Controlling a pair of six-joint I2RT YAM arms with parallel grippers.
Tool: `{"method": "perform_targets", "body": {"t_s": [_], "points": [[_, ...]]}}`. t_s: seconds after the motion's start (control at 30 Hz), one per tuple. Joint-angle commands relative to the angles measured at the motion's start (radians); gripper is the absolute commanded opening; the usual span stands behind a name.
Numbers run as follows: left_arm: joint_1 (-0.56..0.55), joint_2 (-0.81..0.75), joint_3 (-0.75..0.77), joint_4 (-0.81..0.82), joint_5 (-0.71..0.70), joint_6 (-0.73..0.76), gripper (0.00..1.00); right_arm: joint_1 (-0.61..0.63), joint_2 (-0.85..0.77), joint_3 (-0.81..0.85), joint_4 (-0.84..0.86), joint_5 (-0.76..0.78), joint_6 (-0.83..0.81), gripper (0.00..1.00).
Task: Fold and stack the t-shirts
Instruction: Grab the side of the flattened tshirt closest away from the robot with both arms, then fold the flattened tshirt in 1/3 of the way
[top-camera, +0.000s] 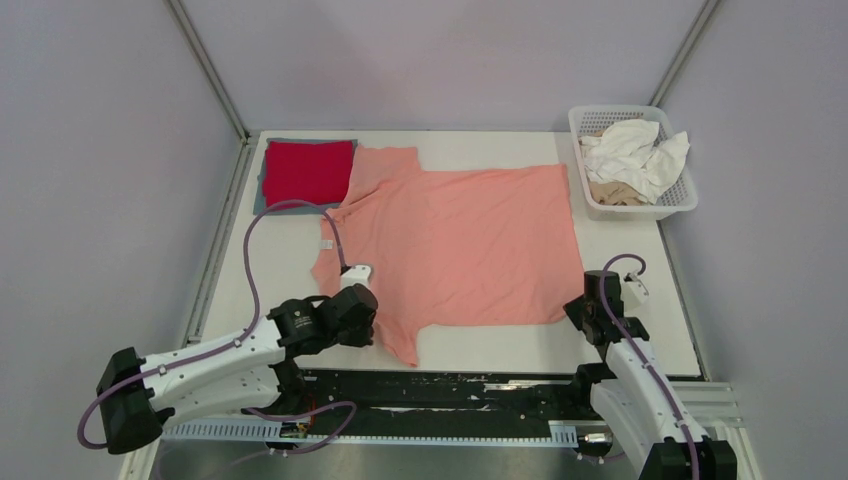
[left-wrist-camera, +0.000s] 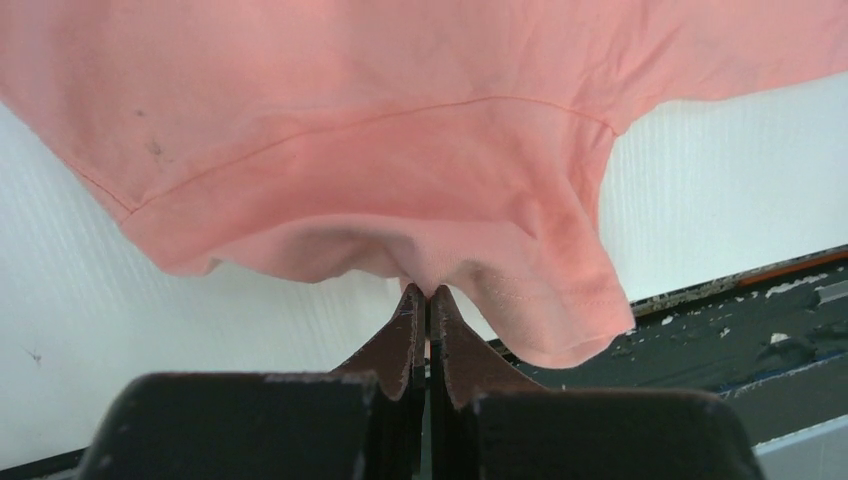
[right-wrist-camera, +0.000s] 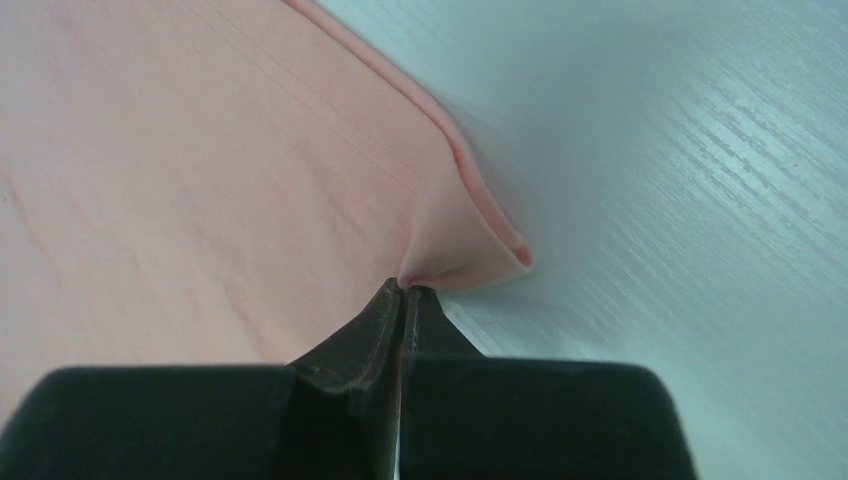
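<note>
The salmon-pink t-shirt (top-camera: 470, 240) is seen spread flat across the middle of the table (top-camera: 500, 345), its long axis laid left to right, collar end to the left, hem to the right; the near long edge is taken at both ends. The left gripper (left-wrist-camera: 428, 294) is clamped tight on cloth by the near sleeve, a small pucker raised at its tips; the right gripper (right-wrist-camera: 405, 288) is pinched on the near hem corner, the cloth drawn into a little peak. From both grips the body of the shirt lies straight ahead, away from the arm bases; so a lengthwise fold is judged to be called for, the near edge carried over toward the far edge, both ends kept level. The red t-shirt (top-camera: 308, 172) is noted folded at the far left corner, just beside the collar; drift that way is to be avoided.
</note>
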Motion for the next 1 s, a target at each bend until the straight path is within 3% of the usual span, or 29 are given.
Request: {"method": "perform_targets", "body": {"t_s": [0.0,0.3,0.7,0.97], "points": [[0.036,-0.032,0.045,0.072,-0.051,0.009,0.00,-0.003,-0.019,0.019,0.052,-0.014,-0.068,0.00],[0.216,0.020,0.095,0.263,0.023,0.093,0.00,-0.002,0.202,0.205,0.130,-0.119,-0.187,0.00],[0.461,0.223,0.272,0.218,0.081,0.114,0.00,-0.002,0.428,0.402,0.173,-0.135,-0.186,0.00],[0.549,0.360,0.388,0.217,0.078,0.153,0.00,-0.002,0.533,0.495,0.181,-0.105,-0.228,0.00]]}}
